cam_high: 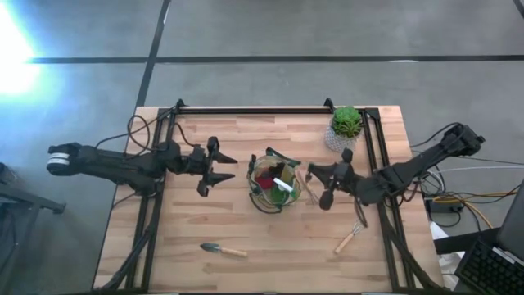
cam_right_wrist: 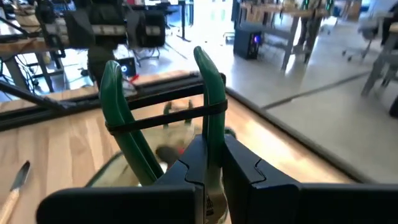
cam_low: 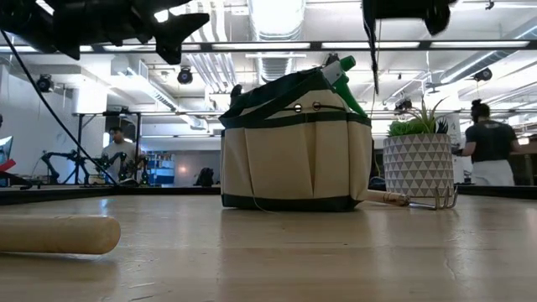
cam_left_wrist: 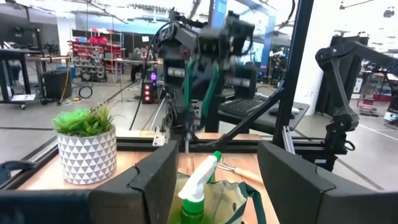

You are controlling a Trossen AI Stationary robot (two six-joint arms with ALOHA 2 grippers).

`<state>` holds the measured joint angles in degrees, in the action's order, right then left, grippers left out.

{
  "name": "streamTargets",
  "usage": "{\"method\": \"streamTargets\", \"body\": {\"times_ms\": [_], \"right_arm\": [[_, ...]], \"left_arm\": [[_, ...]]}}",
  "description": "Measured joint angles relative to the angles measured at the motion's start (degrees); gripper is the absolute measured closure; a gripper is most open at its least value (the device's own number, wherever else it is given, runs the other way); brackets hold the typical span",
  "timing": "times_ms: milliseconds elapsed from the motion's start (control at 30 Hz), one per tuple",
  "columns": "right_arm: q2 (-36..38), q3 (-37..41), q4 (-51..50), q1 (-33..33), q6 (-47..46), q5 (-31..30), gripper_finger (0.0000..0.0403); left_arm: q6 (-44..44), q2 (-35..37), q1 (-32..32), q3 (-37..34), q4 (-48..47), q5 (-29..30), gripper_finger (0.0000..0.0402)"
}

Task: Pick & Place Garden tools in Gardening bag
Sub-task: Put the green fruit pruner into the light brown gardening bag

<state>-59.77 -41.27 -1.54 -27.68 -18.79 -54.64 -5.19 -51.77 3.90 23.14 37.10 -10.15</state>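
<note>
Your gardening bag (cam_high: pixel 273 181) sits near the middle of the surface (cam_high: pixel 270 246), and it is already partly filled: a green spray bottle (cam_low: pixel 342 77) pokes out of its top, with something red showing inside from above. The right gripper (cam_right_wrist: pixel 208 177), just beside the bag on its right, is clamped on a tool with two green handles (cam_right_wrist: pixel 205 81), which looks like pruners, held above the surface; I judge that piece is on its way into the bag. The left gripper (cam_high: pixel 223 169) hovers to the bag's left with its fingers spread and nothing between them. Still left for you on the surface: a wooden-handled trowel (cam_high: pixel 222 249) well in front of the bag on the left, a wooden-handled fork (cam_high: pixel 348 239) towards the front right, and another small fork (cam_low: pixel 419 200) lying beside the bag. The potted plant (cam_high: pixel 345 124) stays out. Roughly halfway, by my reading.
</note>
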Motion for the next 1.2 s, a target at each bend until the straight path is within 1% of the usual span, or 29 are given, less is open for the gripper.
{"method": "streamTargets", "body": {"times_ms": [167, 233, 300, 367, 500, 600, 667, 800, 967, 1067, 1200], "right_arm": [[0.07, 5.98, 2.14, -0.87, -7.49, -1.44, 0.0388], [0.07, 8.39, 5.57, -1.11, -7.89, -2.00, 0.0388], [0.09, 10.65, 10.20, -1.36, -6.36, -1.97, 0.0388], [0.17, 12.55, 15.02, -1.47, -3.11, 1.06, 0.0388], [0.64, 14.40, 24.04, -1.42, 5.66, 9.99, 0.0388], [1.43, 14.41, 25.50, -0.88, 9.58, 11.39, 0.0388], [1.79, 14.39, 25.36, 0.32, 10.19, 12.28, 0.0388], [1.74, 14.44, 25.25, 4.55, 10.24, 19.66, 0.0388], [1.75, 14.44, 24.88, 9.85, 10.34, 24.64, 0.0388], [1.65, 14.44, 24.91, 11.52, 9.96, 26.85, 0.0388], [1.51, 14.44, 24.89, 12.29, 9.47, 27.46, 0.0388]], "left_arm": [[0.02, -0.02, 0.00, 0.02, 0.29, 0.00, 0.0179], [0.02, -0.02, 0.00, 0.02, 0.29, 0.00, 0.0179], [0.02, -0.02, 0.00, 0.02, 0.29, 0.00, 0.0179], [0.02, -0.02, 0.00, 0.02, 0.29, 0.00, 0.0179], [0.03, -0.04, 0.00, 0.02, 0.43, 0.01, 0.0179], [0.04, -0.04, 0.01, 0.04, 0.95, 0.89, 0.0179], [0.04, -0.04, 0.02, 0.07, 1.08, 1.24, 0.0179], [0.04, -0.04, 0.02, 0.07, 1.54, 1.25, 0.0179], [0.20, -0.04, 0.02, 0.07, 1.49, 1.27, 0.0179], [0.22, -0.06, 0.02, 0.07, 1.46, 1.27, 0.0179], [0.22, -0.06, 0.02, 0.07, 1.45, 1.27, 0.0179]]}}
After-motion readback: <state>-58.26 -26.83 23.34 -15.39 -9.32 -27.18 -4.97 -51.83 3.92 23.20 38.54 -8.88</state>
